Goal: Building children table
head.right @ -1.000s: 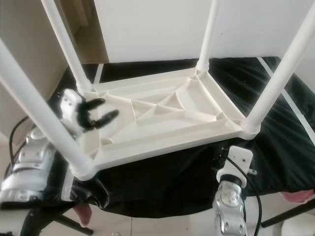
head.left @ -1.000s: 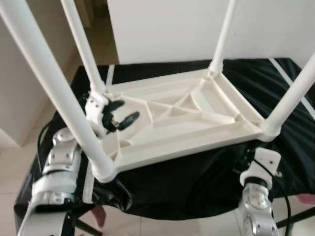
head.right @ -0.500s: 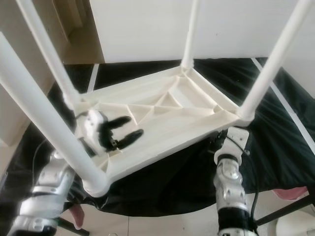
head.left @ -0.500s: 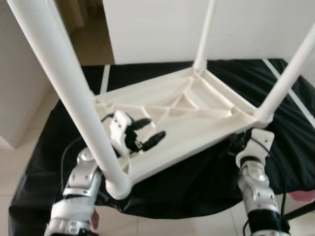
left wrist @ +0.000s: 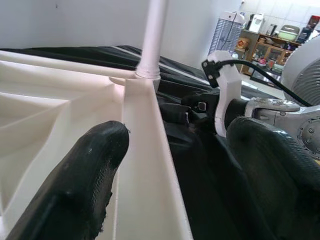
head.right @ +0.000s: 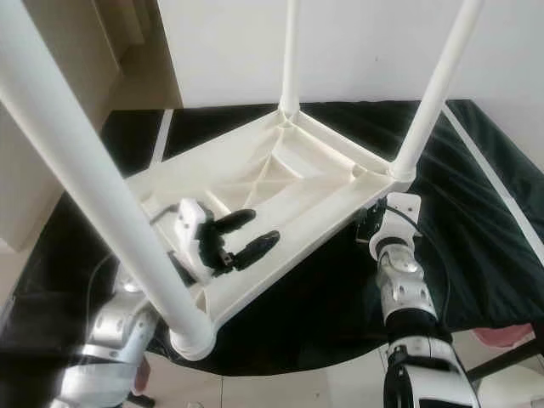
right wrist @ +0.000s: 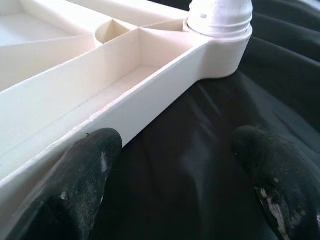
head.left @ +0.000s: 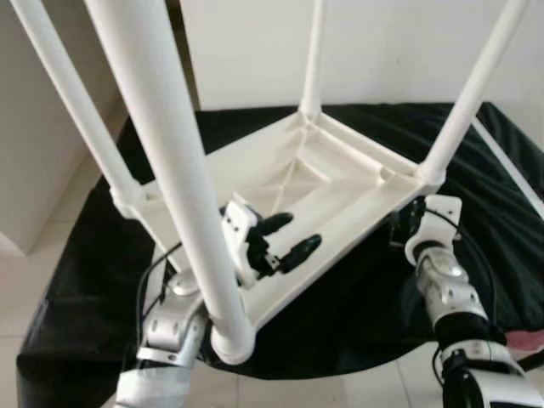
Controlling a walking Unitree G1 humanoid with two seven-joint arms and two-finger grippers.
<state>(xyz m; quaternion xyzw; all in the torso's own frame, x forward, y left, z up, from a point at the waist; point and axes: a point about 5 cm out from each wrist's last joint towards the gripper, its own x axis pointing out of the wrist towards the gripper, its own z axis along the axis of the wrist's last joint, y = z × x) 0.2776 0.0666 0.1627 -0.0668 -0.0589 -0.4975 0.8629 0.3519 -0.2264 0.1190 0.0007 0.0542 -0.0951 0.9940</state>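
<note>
The white children's table [head.left: 331,183] lies upside down on a black cloth [head.left: 85,280] covering the worktop, its four legs [head.left: 166,153] pointing up. From the head views, the left pincer [head.left: 285,238] hovers over the table's ribbed underside near its front rim, fingers spread wide, gripping nothing. The right pincer [right wrist: 175,165] sits tucked beside the table's right corner, under the rim. Its wrist view shows what the head views hide: both fingertips [right wrist: 95,150] parted, released, one just beside the table's edge, the other over the cloth. The left wrist view looks along the rim toward the right wrist [left wrist: 230,100].
</note>
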